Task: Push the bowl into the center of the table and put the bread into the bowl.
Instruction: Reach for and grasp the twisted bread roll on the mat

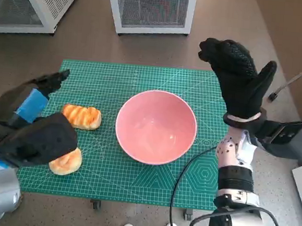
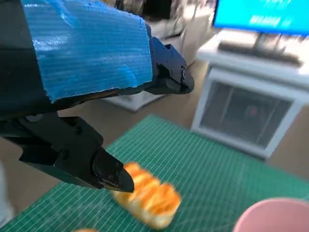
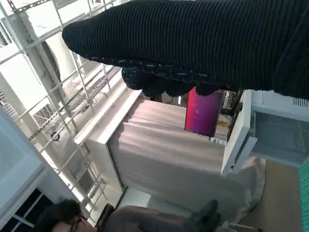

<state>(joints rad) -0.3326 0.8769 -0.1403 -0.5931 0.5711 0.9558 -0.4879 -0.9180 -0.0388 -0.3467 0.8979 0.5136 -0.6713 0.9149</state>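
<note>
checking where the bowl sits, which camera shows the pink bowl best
The head view: the whole pink bowl shows from above, empty, on the green mat. The left wrist view catches only a piece of its rim at the picture's edge. The right wrist view shows none of it.

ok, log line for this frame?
bowl: mid-mat, empty | bread: two pieces on mat, left of bowl | left hand: above bread, holding nothing | right hand: raised, open
</note>
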